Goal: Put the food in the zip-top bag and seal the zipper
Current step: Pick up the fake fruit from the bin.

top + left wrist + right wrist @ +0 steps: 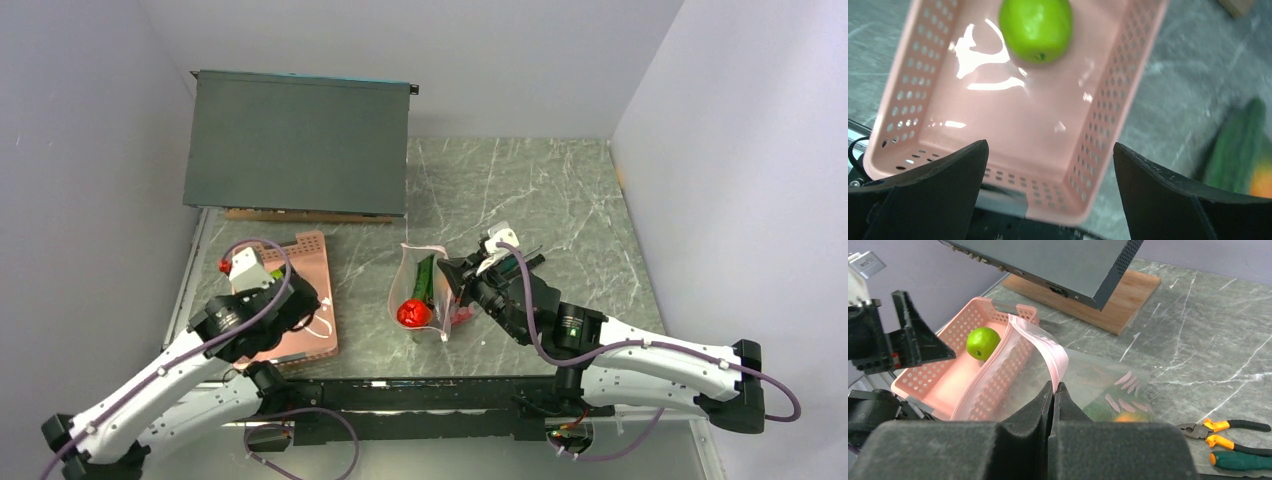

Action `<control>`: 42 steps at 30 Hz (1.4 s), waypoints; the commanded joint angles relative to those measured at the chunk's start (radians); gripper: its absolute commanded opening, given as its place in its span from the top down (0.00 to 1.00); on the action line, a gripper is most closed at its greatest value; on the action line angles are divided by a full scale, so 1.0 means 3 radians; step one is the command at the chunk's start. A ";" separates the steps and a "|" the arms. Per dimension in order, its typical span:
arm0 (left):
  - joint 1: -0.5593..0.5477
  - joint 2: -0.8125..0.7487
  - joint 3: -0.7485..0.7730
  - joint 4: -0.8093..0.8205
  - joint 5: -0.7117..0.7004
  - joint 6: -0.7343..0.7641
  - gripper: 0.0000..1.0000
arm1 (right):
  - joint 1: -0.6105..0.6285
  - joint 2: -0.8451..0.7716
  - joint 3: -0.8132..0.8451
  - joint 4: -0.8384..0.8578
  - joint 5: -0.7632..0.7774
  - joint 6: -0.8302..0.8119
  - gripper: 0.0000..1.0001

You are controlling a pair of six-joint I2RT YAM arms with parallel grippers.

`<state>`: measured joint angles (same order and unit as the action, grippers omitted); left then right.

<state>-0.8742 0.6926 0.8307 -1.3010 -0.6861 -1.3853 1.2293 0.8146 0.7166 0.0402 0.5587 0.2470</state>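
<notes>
- Top: we're seeing the zip-top bag point(424, 292) mid-table, with red-orange fruit point(412, 314) and green pod point(427, 275) already inside.
- Left wrist: left gripper point(1048, 155) is hanging wide apart over the pink basket point(1108, 100); green apple point(1036, 29) is waiting there.
- Right wrist: right gripper point(1054, 390) is clamping the bag's mouth; zipper point(1048, 347) is gaping unsealed.

Pale lilac walls point(80, 150) around a green marble table point(540, 190) (white veins)

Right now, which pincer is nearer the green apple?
Left. The left pincer hangs open over the basket, the apple just ahead of it; the right pincer is off to the side, shut on the bag's mouth.
</notes>
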 commanded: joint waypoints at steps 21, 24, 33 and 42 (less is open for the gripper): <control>0.2304 0.0892 -0.0769 0.2423 0.0910 0.2107 0.00 | 0.0014 -0.0168 0.0074 0.0162 0.0093 0.0013 1.00; 0.2320 0.0835 -0.0987 0.2745 0.0945 0.2140 0.00 | 0.0013 -0.0165 0.0073 0.0160 0.0076 0.0015 1.00; 0.2404 0.0798 -0.1289 0.3150 0.0844 0.2204 0.06 | 0.0015 -0.0152 0.0084 0.0149 0.0046 0.0015 1.00; 0.2465 0.1054 -0.1153 0.3253 0.0874 0.2435 0.00 | 0.0013 -0.0124 0.0092 0.0147 0.0023 0.0023 1.00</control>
<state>-0.1482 0.9726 0.4454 -0.3691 -0.4149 -0.6994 1.2297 0.7879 0.7166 0.0391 0.5678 0.2470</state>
